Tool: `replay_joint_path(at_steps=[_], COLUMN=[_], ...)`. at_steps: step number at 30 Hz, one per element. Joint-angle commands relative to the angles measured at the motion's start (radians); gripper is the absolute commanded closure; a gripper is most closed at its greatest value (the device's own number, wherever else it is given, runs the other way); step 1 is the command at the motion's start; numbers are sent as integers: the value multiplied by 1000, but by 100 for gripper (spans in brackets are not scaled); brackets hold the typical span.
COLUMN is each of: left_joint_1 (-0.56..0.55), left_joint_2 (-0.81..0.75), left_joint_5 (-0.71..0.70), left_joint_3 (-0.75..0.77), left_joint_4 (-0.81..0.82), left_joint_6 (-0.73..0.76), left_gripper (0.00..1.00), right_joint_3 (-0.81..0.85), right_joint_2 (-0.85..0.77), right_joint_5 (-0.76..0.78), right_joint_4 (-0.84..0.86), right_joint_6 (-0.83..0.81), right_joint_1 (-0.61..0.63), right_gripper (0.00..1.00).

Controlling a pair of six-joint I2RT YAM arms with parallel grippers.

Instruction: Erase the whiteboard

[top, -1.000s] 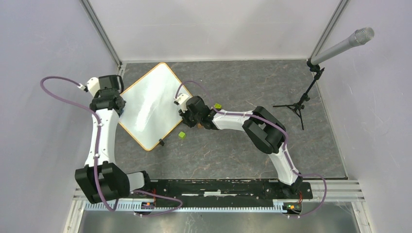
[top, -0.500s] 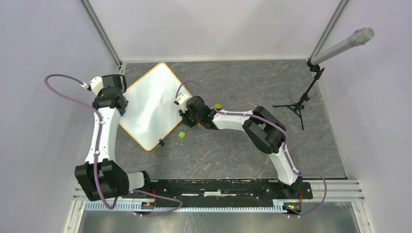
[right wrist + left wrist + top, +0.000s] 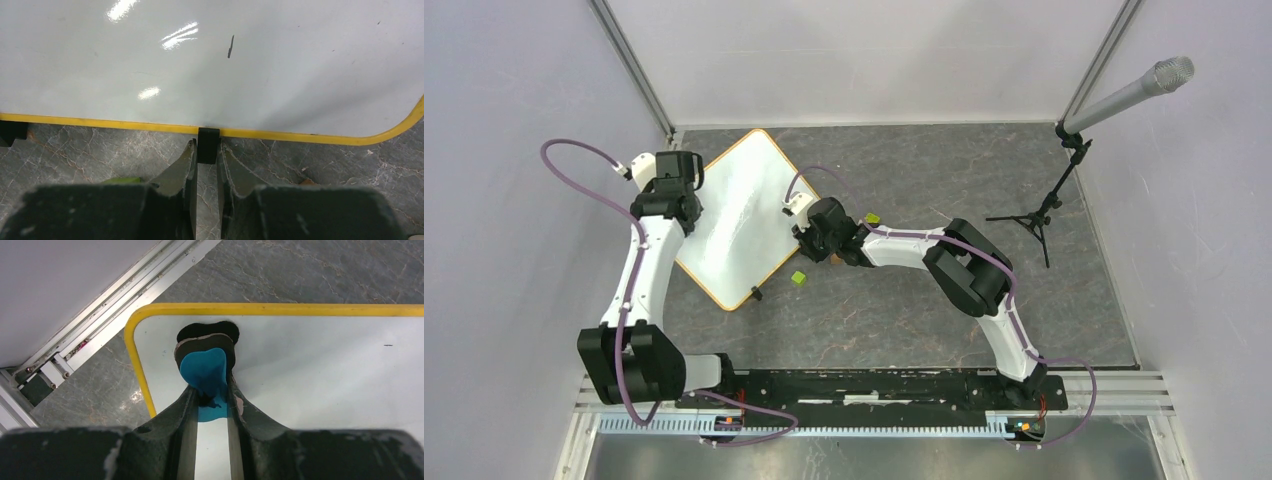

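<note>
The whiteboard (image 3: 739, 215) lies flat on the table (image 3: 924, 300) at its far left, turned corner-on to the arms, and it looks like a thin, stiff, light panel with a glossy face, so it probably slides easily under a wiping push unless something pins it. The rim and its fittings seem the sensible place to hold it, since the slick face offers nothing to pinch. The right gripper (image 3: 207, 150) does just that: its jaws are nearly together around a small black clip (image 3: 208, 145) on the board's near-right edge, though I cannot tell how firmly they bite. The left gripper (image 3: 209, 390) is closed to a narrow gap on a blue eraser (image 3: 207, 367) with a dark underlayer, held down on the board close to its left corner; the eraser looks soft and bends a little at the jaws. The face where the eraser meets the board is hidden, so the pressure cannot be judged. From above, the left wrist covers that corner, and glare streaks make faint residue hard to tell from reflection. The right wrist view shows one short dark mark (image 3: 230, 46) not far from the clipped edge of the board; most of the board is cut off there. A second clip (image 3: 10, 132) is half out of frame. Two small green blocks (image 3: 798, 279) sit near the right wrist, what they are unclear
</note>
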Motion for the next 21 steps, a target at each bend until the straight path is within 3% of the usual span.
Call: replay_joint_path(at_steps=[1, 7, 21], left_joint_1=[61, 154, 76], left_joint_2=[0, -38, -39], left_joint_5=[-14, -13, 89], left_joint_3=[21, 35, -61], left_joint_4=[22, 22, 82], left_joint_6=[-14, -13, -14], left_gripper=[75, 74, 75], right_joint_3=[5, 11, 10], right_joint_2=[38, 38, 39], right_joint_5=[-11, -12, -17], right_joint_4=[-66, -67, -68], right_joint_6=[-19, -17, -16], right_joint_1=[-5, -7, -8], right_gripper=[100, 100, 100])
